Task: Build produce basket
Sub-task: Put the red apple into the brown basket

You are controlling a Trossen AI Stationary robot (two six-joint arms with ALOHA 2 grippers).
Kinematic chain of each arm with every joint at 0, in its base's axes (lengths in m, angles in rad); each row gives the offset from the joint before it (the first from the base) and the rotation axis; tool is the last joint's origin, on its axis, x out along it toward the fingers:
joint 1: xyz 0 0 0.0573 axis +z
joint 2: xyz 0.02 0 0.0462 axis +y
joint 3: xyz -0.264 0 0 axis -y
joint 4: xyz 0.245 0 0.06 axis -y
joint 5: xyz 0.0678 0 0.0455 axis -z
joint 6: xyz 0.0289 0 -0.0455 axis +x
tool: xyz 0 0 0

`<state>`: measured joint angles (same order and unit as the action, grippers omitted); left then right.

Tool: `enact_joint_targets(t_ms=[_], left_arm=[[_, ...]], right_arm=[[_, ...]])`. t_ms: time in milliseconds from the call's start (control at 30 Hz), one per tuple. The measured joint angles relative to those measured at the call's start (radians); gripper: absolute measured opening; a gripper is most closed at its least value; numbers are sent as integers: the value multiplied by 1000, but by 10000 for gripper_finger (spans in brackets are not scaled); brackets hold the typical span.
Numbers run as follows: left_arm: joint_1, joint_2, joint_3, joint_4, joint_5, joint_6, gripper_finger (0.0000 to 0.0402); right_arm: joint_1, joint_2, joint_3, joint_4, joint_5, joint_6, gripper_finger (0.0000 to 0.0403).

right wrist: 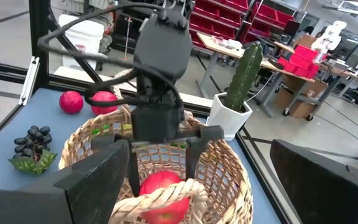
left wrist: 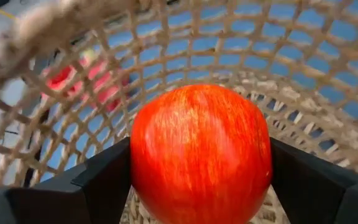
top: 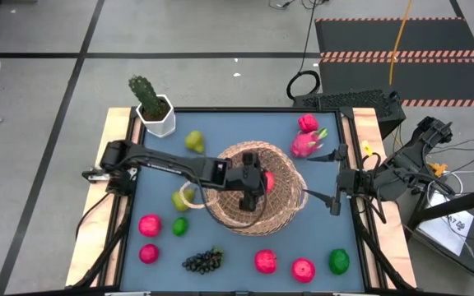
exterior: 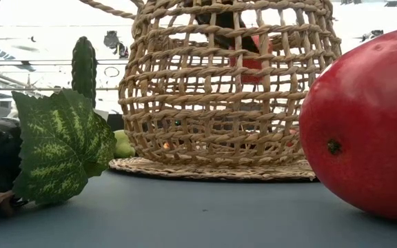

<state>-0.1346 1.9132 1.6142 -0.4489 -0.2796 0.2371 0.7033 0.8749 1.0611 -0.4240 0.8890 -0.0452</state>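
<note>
We see the left tool point(left wrist: 201, 186) pinching a red apple point(left wrist: 201, 152) inside the basket point(top: 282, 205) at mid-worktop point(top: 336, 234). The right tool point(top: 336, 197), fingers spread, waits beside the basket; other fruit lies around.

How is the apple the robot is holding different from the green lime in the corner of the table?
The apple is red with orange streaks; the lime is green. The apple sits between the left gripper fingers inside the basket; the lime lies untouched on the table, outside the basket. The apple is off the table; the lime rests on it. Both are round.
</note>
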Motion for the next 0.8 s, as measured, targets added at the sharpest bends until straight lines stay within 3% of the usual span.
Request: enact_joint_targets(t_ms=[800], left_arm=[[18,42,0,-46,79,-60,331]], right_arm=[[0,0,0,0,-4,6,384]])
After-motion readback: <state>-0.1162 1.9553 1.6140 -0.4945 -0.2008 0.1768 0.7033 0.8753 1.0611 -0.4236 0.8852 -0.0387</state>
